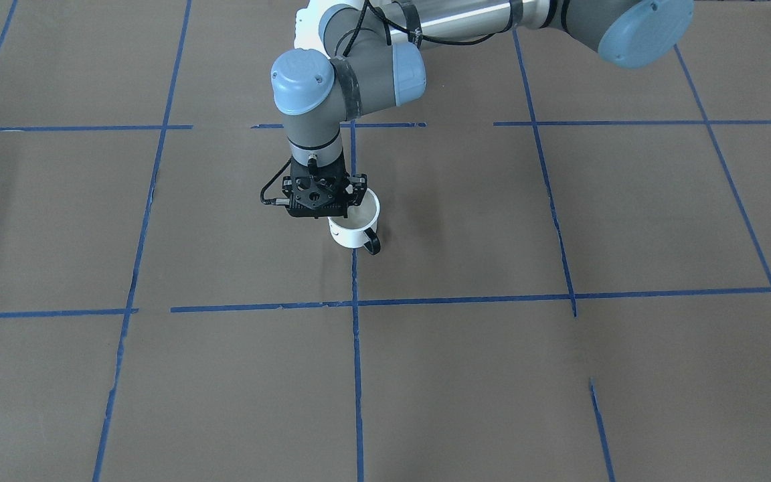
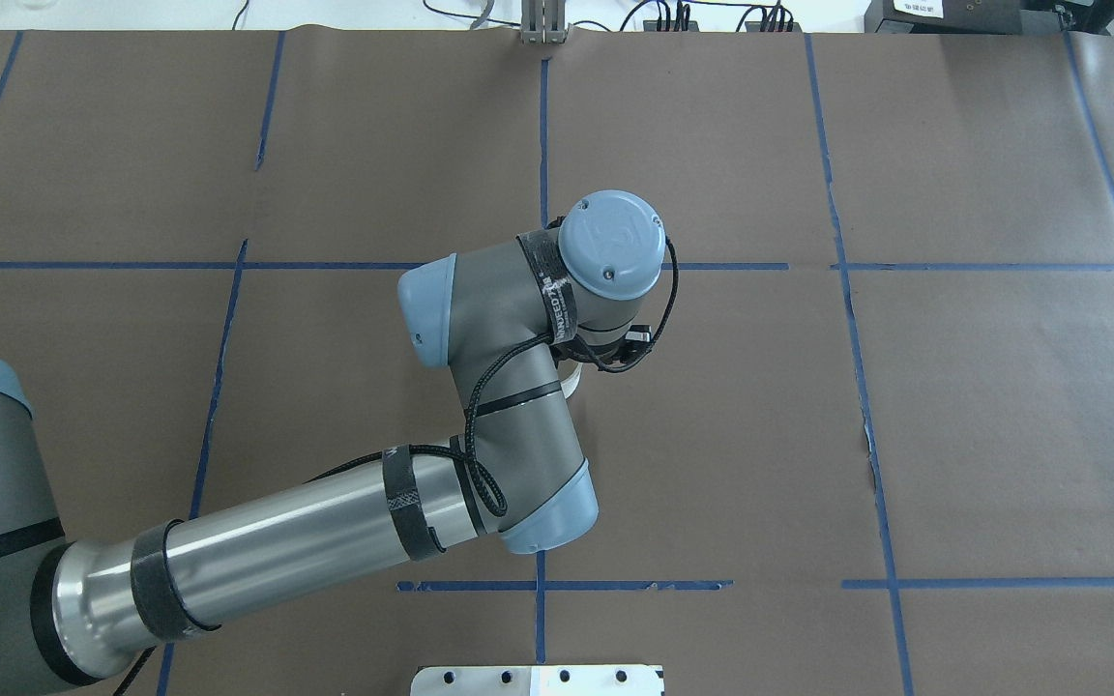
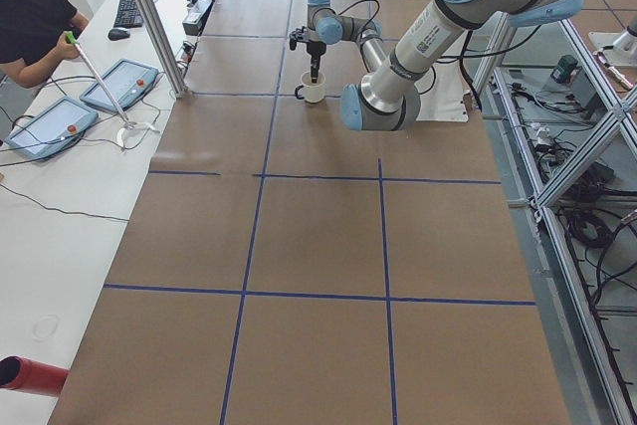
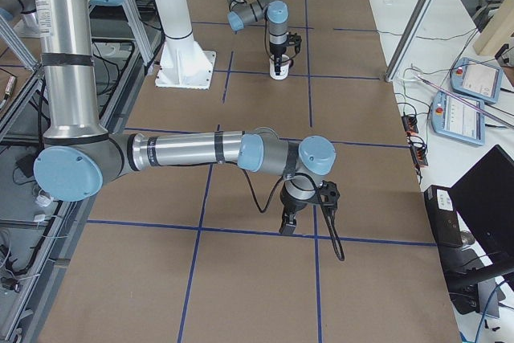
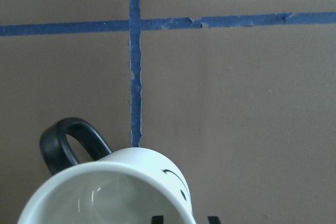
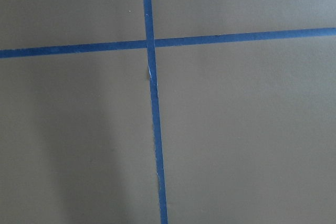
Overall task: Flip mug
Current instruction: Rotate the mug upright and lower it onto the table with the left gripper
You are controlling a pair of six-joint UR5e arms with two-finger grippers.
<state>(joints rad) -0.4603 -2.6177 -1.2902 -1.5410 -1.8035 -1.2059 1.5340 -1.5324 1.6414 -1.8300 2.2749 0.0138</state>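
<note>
Mug [image 1: 357, 227] let go at the rim by the left gripper [image 1: 340, 209], near the middle of the table [image 1: 492, 375].

Mouth up, the mug sits right by a crossing of the blue tape [image 1: 357, 348], its black handle [image 1: 372, 242] pointing away from the robot. From the left wrist camera the white inside shows, with part of the drawn face [image 5: 178, 182] on the outer wall. The two black fingers [image 5: 157, 219] straddle the wall, one inside and one outside, no longer pinched on it. Whether the base touches the brown paper I cannot tell. The right gripper [image 4: 287, 226] hangs low over a tape line, well apart from the mug; whether its fingers are apart or together cannot be made out.
</note>
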